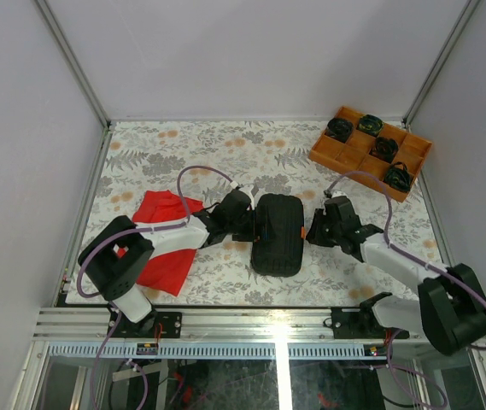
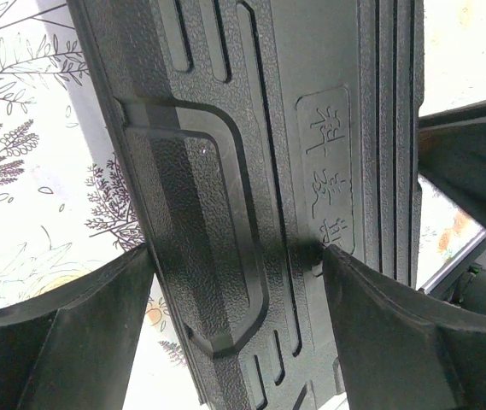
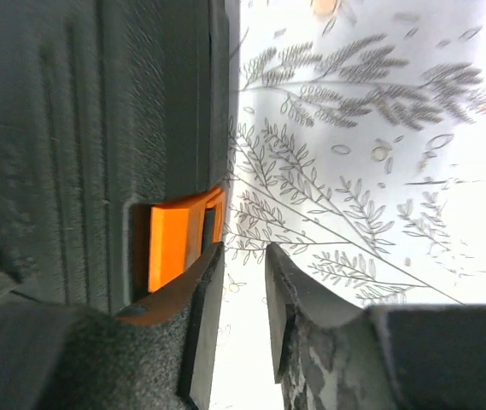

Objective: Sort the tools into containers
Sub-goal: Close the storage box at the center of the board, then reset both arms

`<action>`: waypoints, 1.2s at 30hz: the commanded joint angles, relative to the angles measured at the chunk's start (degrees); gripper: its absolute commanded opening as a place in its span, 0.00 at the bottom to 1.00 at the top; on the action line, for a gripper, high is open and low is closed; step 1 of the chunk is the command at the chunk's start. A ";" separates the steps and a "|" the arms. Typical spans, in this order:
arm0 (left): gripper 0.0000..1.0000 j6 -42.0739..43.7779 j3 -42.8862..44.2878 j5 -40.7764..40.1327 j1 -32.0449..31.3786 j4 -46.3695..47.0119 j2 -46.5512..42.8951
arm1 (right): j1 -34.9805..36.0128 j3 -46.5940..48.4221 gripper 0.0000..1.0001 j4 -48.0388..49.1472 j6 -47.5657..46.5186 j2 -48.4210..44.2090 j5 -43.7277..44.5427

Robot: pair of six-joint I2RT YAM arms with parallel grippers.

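Note:
The black ribbed tool case (image 1: 278,235) lies closed in the middle of the table, orange latch (image 1: 299,232) on its right edge. My left gripper (image 1: 247,220) is at the case's left edge; in the left wrist view the gripper (image 2: 234,256) has its jaws wide open across the case (image 2: 251,171), one finger at its edge and one on its lid. My right gripper (image 1: 318,229) is at the latch side. In the right wrist view the gripper (image 3: 243,256) is almost closed and empty, its left finger (image 3: 200,290) touching the latch (image 3: 174,239) of the case (image 3: 72,128). No tools show.
A red cloth (image 1: 161,213) lies on the table left of the case, partly under my left arm. An orange compartment tray (image 1: 328,158) holding black round items (image 1: 385,148) stands at the back right. Grey walls close in both sides.

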 commanded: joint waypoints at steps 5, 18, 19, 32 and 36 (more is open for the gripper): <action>0.76 4.28 -2.88 -8.12 -1.03 -12.52 -3.22 | 0.47 7.39 0.49 -10.08 -0.94 -12.21 15.72; 0.99 5.96 3.94 -29.61 -0.55 -26.58 -28.40 | 0.41 14.93 0.87 -15.90 -5.24 -30.67 16.45; 1.00 6.54 4.46 -30.79 -0.48 -27.50 -30.53 | 0.44 15.41 0.91 -16.51 -5.55 -32.13 17.27; 1.00 10.18 7.67 -41.34 -0.28 -39.79 -51.71 | 0.43 12.18 0.99 -20.54 -6.59 -50.99 20.68; 1.00 9.90 4.56 -42.08 -0.28 -41.46 -57.82 | 0.44 10.29 0.99 -22.19 -4.81 -54.37 22.05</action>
